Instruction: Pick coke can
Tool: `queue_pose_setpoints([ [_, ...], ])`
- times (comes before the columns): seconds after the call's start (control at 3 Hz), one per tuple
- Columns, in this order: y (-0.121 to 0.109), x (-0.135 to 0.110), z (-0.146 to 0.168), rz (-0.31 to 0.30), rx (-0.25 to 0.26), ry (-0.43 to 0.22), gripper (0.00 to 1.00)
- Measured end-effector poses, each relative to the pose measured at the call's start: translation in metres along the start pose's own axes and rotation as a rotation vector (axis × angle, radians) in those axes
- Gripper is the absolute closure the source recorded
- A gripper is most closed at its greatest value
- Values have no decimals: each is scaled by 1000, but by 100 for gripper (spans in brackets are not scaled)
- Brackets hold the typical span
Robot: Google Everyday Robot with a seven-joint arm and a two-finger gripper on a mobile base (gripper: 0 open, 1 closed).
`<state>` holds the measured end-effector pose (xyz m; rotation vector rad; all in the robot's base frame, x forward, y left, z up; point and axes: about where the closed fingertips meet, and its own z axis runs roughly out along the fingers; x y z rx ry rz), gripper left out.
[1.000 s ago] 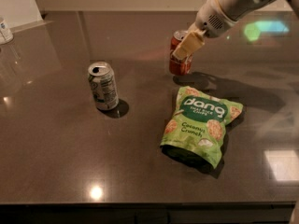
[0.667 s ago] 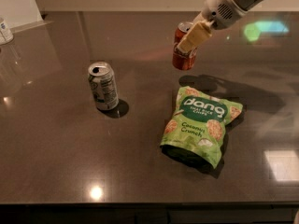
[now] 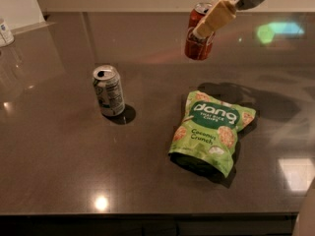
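Observation:
The red coke can (image 3: 197, 44) hangs tilted in the air above the far middle of the dark table (image 3: 59, 156), with its silver top toward the back. My gripper (image 3: 207, 26) comes in from the upper right and is shut on the can. A cream-coloured finger (image 3: 214, 18) lies across the can's front. The can is well above the tabletop, over the spot just behind the green bag.
A silver-white can with green print (image 3: 109, 90) stands upright at the left middle. A green Dang coconut chips bag (image 3: 212, 129) lies flat at the right of centre. A small white bottle (image 3: 6, 32) stands at the far left edge. The table's front edge runs along the bottom.
The gripper has lifted the coke can off the table, up and slightly to the right. The silver can and the bag have not moved.

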<state>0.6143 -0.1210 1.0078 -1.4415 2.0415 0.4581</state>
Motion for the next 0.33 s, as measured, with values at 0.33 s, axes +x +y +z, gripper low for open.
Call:
queue_pose_setpoints([
  [0.33, 0, 0, 0, 0, 0, 0, 100],
])
